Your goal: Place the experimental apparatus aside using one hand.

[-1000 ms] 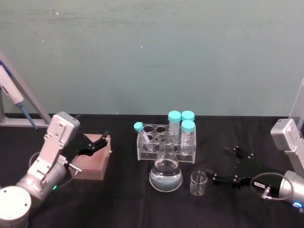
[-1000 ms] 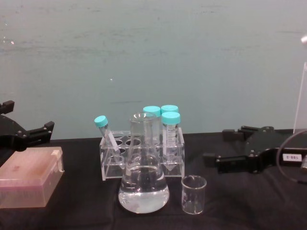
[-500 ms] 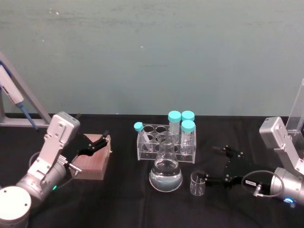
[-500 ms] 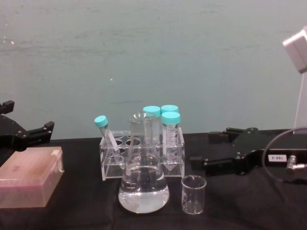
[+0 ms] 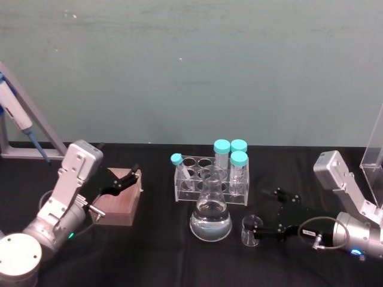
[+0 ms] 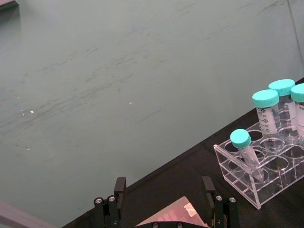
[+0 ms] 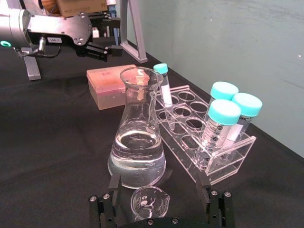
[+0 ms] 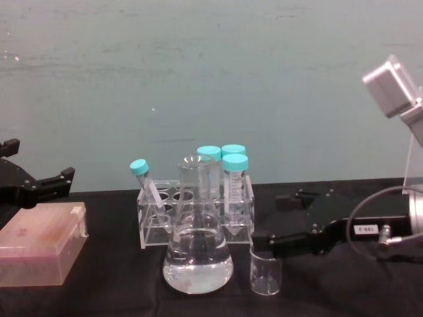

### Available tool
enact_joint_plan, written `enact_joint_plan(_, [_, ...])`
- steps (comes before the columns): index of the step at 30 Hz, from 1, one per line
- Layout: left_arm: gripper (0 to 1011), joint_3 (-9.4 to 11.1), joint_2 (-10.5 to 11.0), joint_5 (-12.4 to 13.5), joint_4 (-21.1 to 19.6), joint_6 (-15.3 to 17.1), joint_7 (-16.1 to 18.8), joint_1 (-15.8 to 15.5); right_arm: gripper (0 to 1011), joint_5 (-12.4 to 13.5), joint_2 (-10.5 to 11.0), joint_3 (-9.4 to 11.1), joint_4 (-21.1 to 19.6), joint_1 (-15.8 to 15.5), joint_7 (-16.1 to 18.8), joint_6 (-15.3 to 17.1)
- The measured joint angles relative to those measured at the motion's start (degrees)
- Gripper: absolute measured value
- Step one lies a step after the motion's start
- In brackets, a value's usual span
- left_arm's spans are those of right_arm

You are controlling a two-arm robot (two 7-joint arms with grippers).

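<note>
The small glass beaker [image 5: 250, 230] stands on the black table just right of the conical flask [image 5: 210, 215], which holds clear liquid. My right gripper [image 5: 260, 214] is open, low over the table, one finger on each side of the beaker. In the right wrist view the beaker [image 7: 149, 203] lies between the fingers [image 7: 114, 183], with the flask [image 7: 137, 142] just beyond. In the chest view the near finger [image 8: 261, 238] is level with the rim of the beaker [image 8: 266, 274]. My left gripper [image 5: 119, 182] hangs open over a pink box [image 5: 118, 203], far left.
A clear rack [image 5: 210, 179] with several teal-capped tubes stands right behind the flask. A pipette on a metal stand [image 5: 24, 128] is at the back left. A clear acrylic panel [image 5: 374, 149] rises at the right edge. Bare black cloth lies along the front.
My right gripper has slid left across the table and now has the beaker between its open fingers. The left arm, flask and rack have not moved.
</note>
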Motion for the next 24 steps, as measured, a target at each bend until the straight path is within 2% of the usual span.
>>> enact_joint_plan(10, [1000, 0.0, 0.0, 0.0, 0.0, 0.0, 0.0, 0.0, 1000, -0.29, -0.81, -2.25, 2.78, 1.96, -0.08, -0.74])
enact_joint_plan(24, [1000, 0.0, 0.0, 0.0, 0.0, 0.0, 0.0, 0.0, 1000, -0.72, -1.72, -3.93, 5.75, 3.61, -0.1, -1.37])
